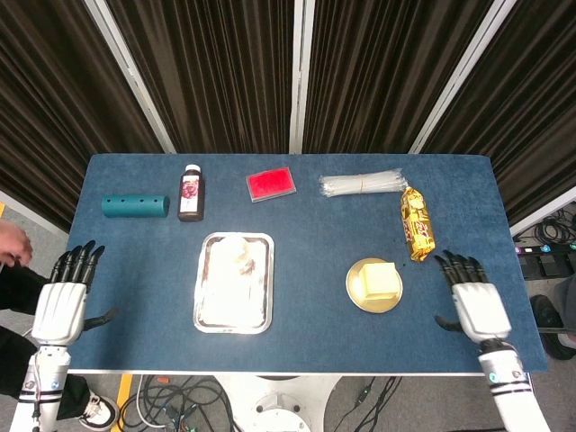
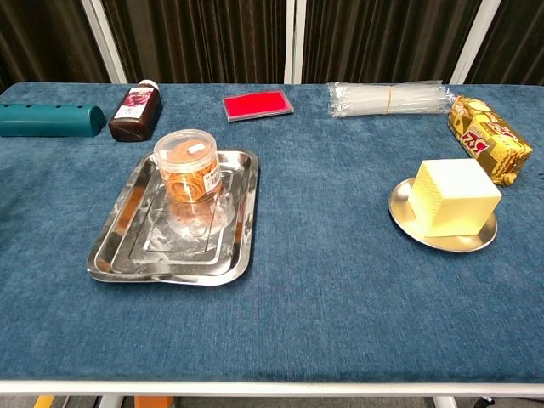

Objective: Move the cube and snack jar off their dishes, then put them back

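Your left hand [image 1: 59,306] is spread and holds nothing, at 8 o'clock of the tray [image 2: 127,246]. Your right hand [image 1: 477,304] is spread too, at 3 o'clock of the cube [image 2: 454,197] on its dish [image 2: 399,204]. The jar [image 2: 187,164] stands in the tray.

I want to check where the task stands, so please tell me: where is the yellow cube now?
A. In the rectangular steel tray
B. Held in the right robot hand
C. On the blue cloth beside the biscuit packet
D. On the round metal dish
D: the yellow cube sits on the round metal dish, with no robot hand touching it.
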Available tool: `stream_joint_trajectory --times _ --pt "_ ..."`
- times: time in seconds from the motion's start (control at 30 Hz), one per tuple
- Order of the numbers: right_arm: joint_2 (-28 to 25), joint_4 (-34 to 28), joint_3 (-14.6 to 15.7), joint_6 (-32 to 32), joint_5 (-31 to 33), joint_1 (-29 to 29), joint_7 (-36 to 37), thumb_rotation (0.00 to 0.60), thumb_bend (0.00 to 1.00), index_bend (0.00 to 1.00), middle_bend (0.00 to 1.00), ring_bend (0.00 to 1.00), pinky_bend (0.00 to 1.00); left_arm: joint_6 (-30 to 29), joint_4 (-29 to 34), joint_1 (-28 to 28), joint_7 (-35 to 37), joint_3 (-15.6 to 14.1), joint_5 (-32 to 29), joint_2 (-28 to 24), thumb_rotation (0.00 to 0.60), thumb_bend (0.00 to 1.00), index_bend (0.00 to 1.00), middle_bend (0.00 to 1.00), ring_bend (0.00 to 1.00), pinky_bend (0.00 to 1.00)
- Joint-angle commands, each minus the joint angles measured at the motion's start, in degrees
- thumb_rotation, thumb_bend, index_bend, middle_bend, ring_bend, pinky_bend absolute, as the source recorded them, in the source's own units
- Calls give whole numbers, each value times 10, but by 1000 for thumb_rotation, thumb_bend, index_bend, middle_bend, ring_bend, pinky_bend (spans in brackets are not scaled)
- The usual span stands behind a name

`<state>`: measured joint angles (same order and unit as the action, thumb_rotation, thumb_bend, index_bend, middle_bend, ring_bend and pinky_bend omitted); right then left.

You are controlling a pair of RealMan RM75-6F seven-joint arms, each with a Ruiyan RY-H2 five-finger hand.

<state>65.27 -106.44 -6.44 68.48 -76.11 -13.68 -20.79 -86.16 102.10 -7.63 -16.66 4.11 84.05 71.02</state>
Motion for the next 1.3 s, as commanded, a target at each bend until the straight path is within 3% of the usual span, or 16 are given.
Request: stream_joint_trajectory --times 0.03,0.3,0.6,0.7,0.77,0.9,1.0,1.1,1.3 --pt "27 18 -16 -68 44 -58 -46 600 67 0 0 0 0 1 -3 0 4 0 -1 -1 600 0 37 0 0 84" --pt "78 47 -33 -126 119 -132 -106 600 69 0 0 0 0 8 -11 4 20 -4 -9 0 600 0 37 0 0 84" --pt "117 80 -29 -166 181 -189 -131 600 81 0 18 0 0 4 -18 7 35 -4 -7 -1 600 0 37 0 0 84" --pt "128 88 -26 -159 185 -198 -137 600 100 0 65 9 0 5 -20 7 35 -5 -6 -1 600 0 37 0 0 84" --pt "134 92 -23 -152 183 -202 -137 600 121 8 128 70 0 6 -20 7 36 -6 -6 -1 600 0 37 0 0 84" --pt "140 98 -13 -147 179 -206 -135 600 167 174 265 242 2 7 -21 7 36 -7 -6 -1 600 0 38 0 0 84" --pt "143 101 -5 -140 176 -206 -133 600 183 373 405 383 27 8 -20 7 36 -7 -6 -2 600 0 39 0 0 84" --pt "140 96 -3 -126 168 -204 -127 600 189 465 457 438 40 11 -20 6 37 -7 -6 -3 600 0 40 0 0 84" --pt "112 57 -20 -86 122 -205 -111 600 202 528 471 447 43 9 -15 5 34 -5 -3 -7 600 0 41 0 0 84"
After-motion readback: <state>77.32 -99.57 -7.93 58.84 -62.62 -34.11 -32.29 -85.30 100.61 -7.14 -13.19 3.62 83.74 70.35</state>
